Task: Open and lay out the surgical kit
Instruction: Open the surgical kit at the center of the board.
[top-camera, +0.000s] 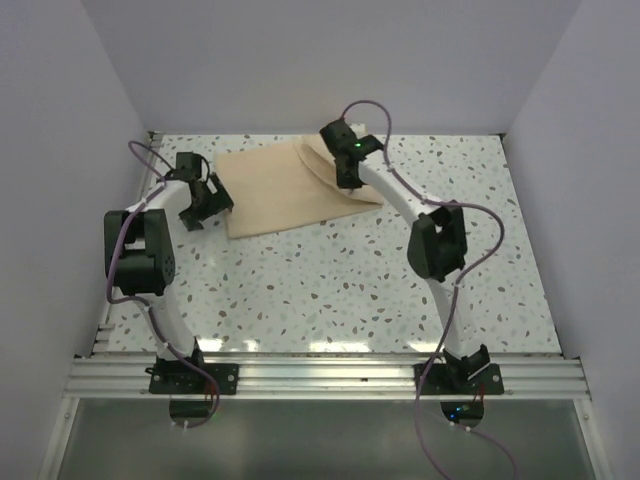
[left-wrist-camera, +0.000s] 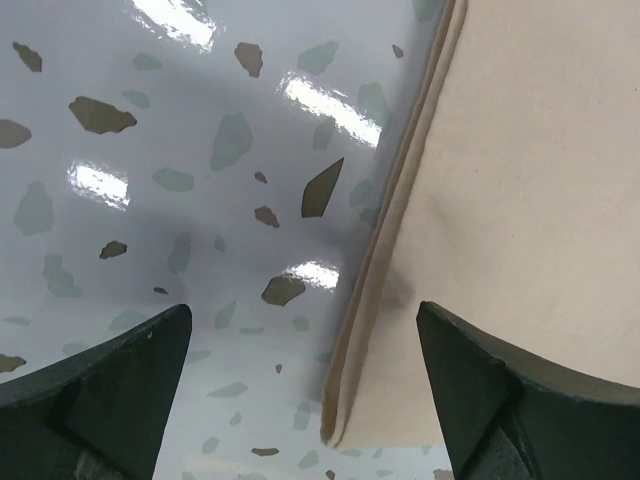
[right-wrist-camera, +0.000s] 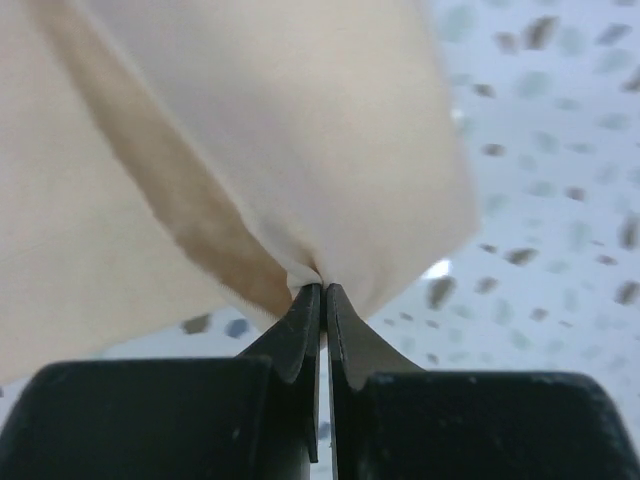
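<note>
From above, the cloth wrap (top-camera: 285, 190) is seen lying folded on the speckled worktop (top-camera: 330, 290), toward its far side, between both arms. At the left wrist, the left jaws are held spread, the wrap's layered edge lying between them. At the right wrist, the right jaws are pressed together, with a fold of the wrap pinched at their tips.

Robot lab test cell. Speckled table (top-camera: 330, 290) boxed in by plain white walls (top-camera: 300, 60) beyond and to both sides of right pincer (top-camera: 348, 182). Aluminium rail (top-camera: 330, 378) set along edge behind pincer; arm bases (top-camera: 193, 378) mounted there; purple cables (top-camera: 375, 102) trailed.
</note>
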